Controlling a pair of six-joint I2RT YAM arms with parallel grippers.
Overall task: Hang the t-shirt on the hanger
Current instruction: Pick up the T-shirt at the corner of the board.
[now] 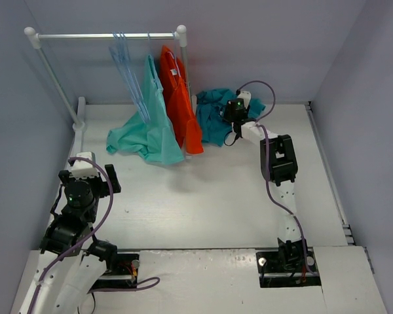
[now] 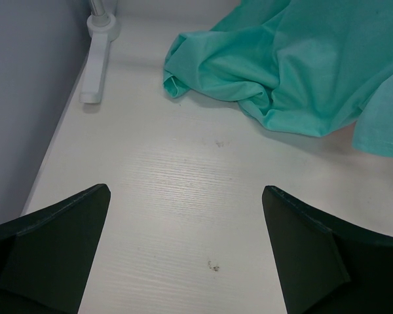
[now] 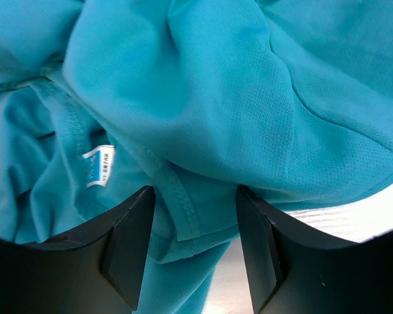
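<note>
The left gripper is closest. Its fingers are wide apart with nothing in them, over the white table. Farther out, the right gripper is down on the t-shirt. Its two black fingers sit on each side of a stitched fold, but I cannot tell if they squeeze it. Near one finger is a small white label with blue writing (too tiny to read). The t-shirt is deep blue-green and lies in a crumpled heap at the back of the table, beside the orange shirt. Behind, pale-blue hangers hang on the rail, next to a mint-green shirt.
</note>
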